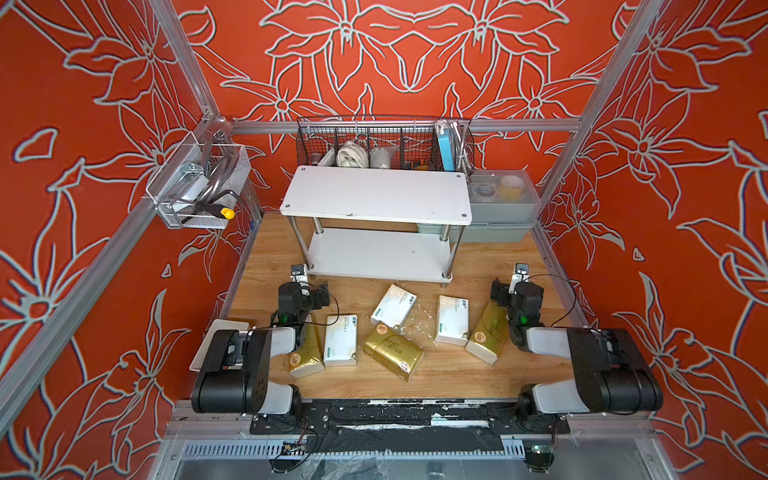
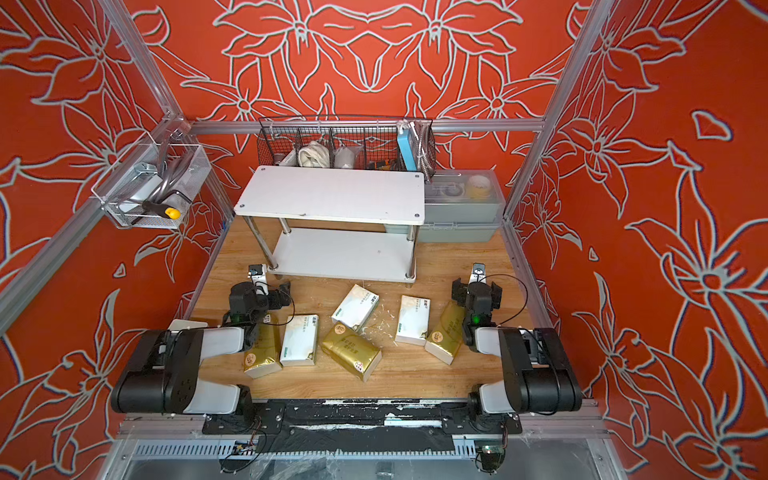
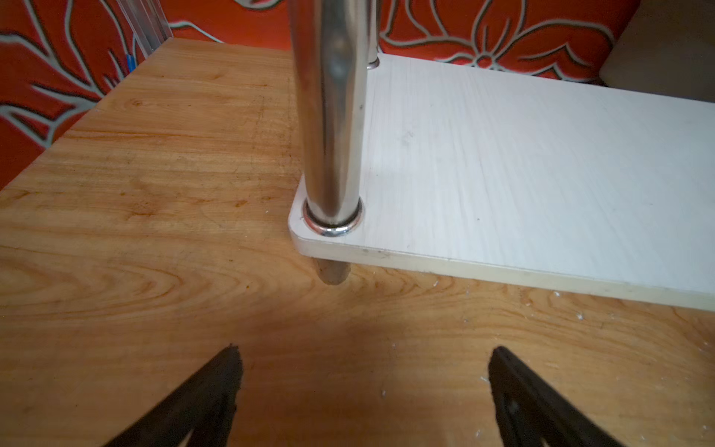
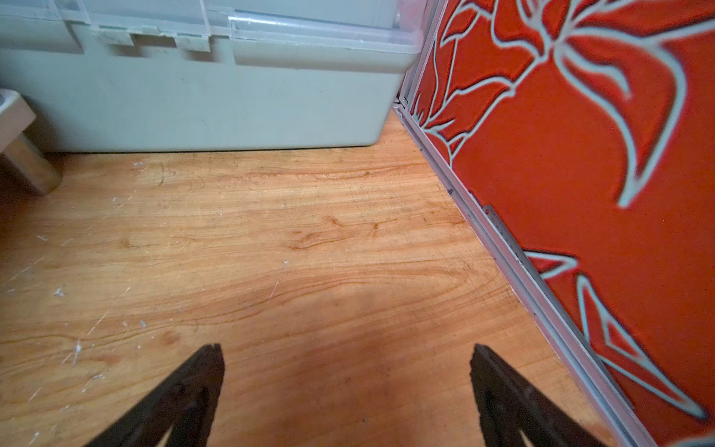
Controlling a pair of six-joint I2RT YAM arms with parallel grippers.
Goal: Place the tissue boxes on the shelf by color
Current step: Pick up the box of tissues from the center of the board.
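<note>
Left gripper (image 3: 363, 356) is held wide open, nothing grasped, by a shelf (image 1: 376, 193) leg. Right gripper (image 4: 346, 352) is likewise released, near the bin (image 4: 193, 96). Six boxes (image 1: 340, 340) are scattered on the table (image 4: 309, 232) before the shelf.

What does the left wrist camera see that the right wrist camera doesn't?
Only the left wrist view: the broad lower board of the shelf, with a chrome leg rising from it. Only the right wrist view: the front of the grey bin under its clear lid. Both: the wooden table, the red flowered wall, and an open gripper holding nothing, the left gripper in one, the right gripper in the other.
</note>
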